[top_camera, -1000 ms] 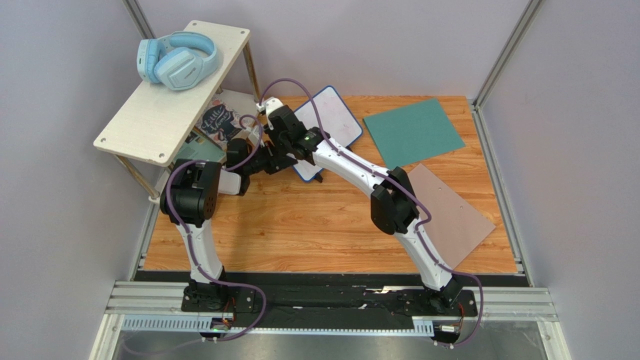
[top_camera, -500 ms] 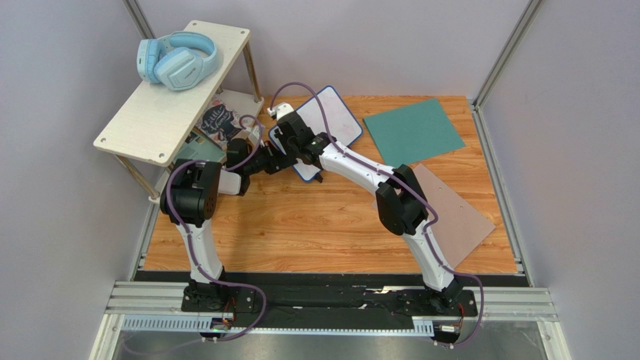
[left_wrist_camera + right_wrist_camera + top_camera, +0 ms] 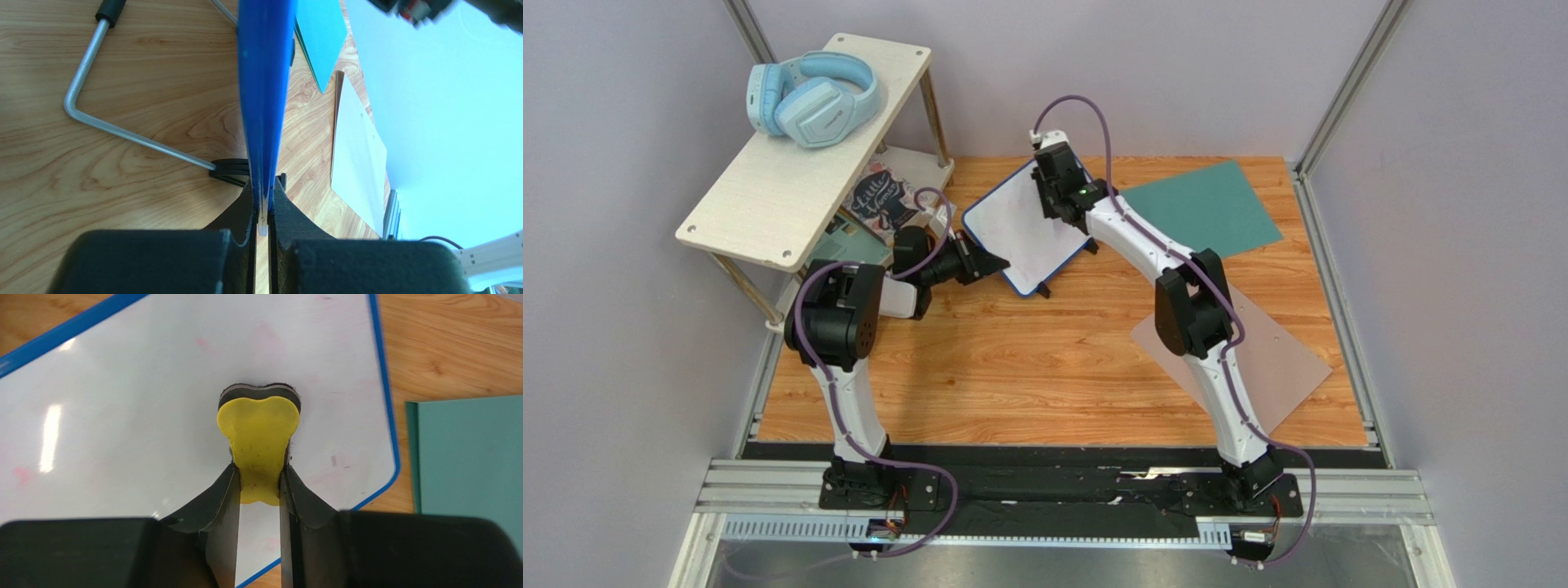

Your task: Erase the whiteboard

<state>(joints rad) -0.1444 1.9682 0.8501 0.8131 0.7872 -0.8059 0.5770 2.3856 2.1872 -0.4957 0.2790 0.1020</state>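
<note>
The whiteboard (image 3: pixel 1020 239) sits far mid-table, its left edge between the fingers of my left gripper (image 3: pixel 263 196). My right gripper (image 3: pixel 258 474) holds an eraser (image 3: pixel 258 422) over its far-right part. A sheet (image 3: pixel 1210 208) lies right of it, a nearer sheet (image 3: pixel 1284 355) before that. Headphones (image 3: pixel 811 101) rest on the shelf (image 3: pixel 768 196), far left.

On the wooden counter (image 3: pixel 1038 368), a pale shelf (image 3: pixel 768 184) stands at 10 o'clock, with light-blue headphones (image 3: pixel 813 98) on top and a dark lettered card (image 3: pixel 879 196) beneath. A teal sheet (image 3: pixel 1210 208) lies at 1 o'clock, a grey-brown sheet (image 3: pixel 1271 355) at 4 o'clock

The left arm (image 3: pixel 848 410) and right arm (image 3: pixel 1232 410) are white with bulky black joints. Each carries a purple cable (image 3: pixel 1073 101). Their fingers (image 3: pixel 215 508) are black.
</note>
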